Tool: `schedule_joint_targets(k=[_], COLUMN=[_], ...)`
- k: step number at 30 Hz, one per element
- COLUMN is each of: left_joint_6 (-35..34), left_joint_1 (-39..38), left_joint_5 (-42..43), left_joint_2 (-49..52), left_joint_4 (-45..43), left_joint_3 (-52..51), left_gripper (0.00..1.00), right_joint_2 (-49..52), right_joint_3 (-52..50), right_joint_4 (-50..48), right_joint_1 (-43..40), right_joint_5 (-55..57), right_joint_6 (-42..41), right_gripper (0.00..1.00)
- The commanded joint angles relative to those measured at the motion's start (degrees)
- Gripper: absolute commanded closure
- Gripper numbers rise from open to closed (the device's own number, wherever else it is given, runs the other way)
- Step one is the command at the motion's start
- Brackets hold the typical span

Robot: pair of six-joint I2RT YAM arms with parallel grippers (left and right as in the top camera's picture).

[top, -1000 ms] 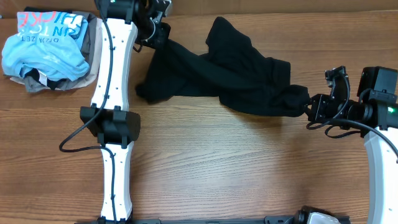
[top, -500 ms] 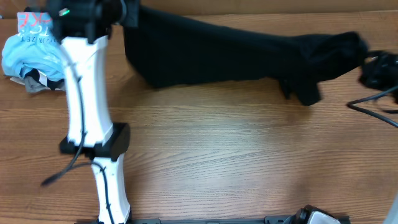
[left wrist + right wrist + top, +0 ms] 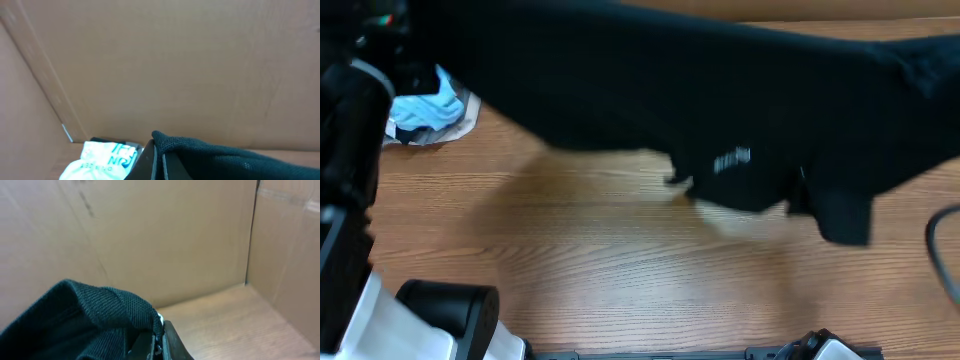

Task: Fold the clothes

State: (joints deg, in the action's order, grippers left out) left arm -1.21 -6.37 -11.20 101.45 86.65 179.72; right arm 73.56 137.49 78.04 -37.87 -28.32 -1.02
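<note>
Left fingers (image 3: 148, 164) and right fingers (image 3: 171, 347) both pinch black shirt (image 3: 720, 100) edges; shirt hangs stretched between them above the bench (image 3: 620, 285), light blue shirt (image 3: 425, 108) at far left.

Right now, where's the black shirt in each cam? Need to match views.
Overhead: black shirt spans the upper frame edge to edge, blurred, with a flap hanging centre-right.
Left wrist: bottom, centre to right edge, pinched in the left pincer.
Right wrist: bottom left, pinched in the right pincer.
Landmark: light blue shirt, at overhead's left edge and left wrist's bottom left; not in right wrist.
</note>
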Motion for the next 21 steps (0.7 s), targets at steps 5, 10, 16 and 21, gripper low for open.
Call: schedule_joint_targets(k=[5,10,16,21], left_joint_6=[-0.7,-0.7,-0.74,-0.74], left_joint_1=[0.48,0.48,0.48,0.48], left_joint_5=[-3.82,-3.3,-1.84,-1.86], left_joint_2=[3.87,8.33,16.74,23.41], left_joint_4=[-0.33,-0.42,-4.44,-15.96], left_joint_3=[-2.71,-4.87,-5.25,-5.25], left_gripper=[0.96,0.96,0.96,0.96], right_joint_2=[1.57,6.54,16.33,25.44], right_joint_3=[2.78,2.78,2.75,2.78], right_joint_4=[2.51,5.09,1.9,-11.52], right_joint_1=[-0.87,-0.68,2.78,7.69], right_joint_5=[0.92,-5.38,-6.93,-5.73], right_joint_6=[2.58,5.68,7.08,3.98], right_gripper=[0.96,0.96,0.96,0.96])
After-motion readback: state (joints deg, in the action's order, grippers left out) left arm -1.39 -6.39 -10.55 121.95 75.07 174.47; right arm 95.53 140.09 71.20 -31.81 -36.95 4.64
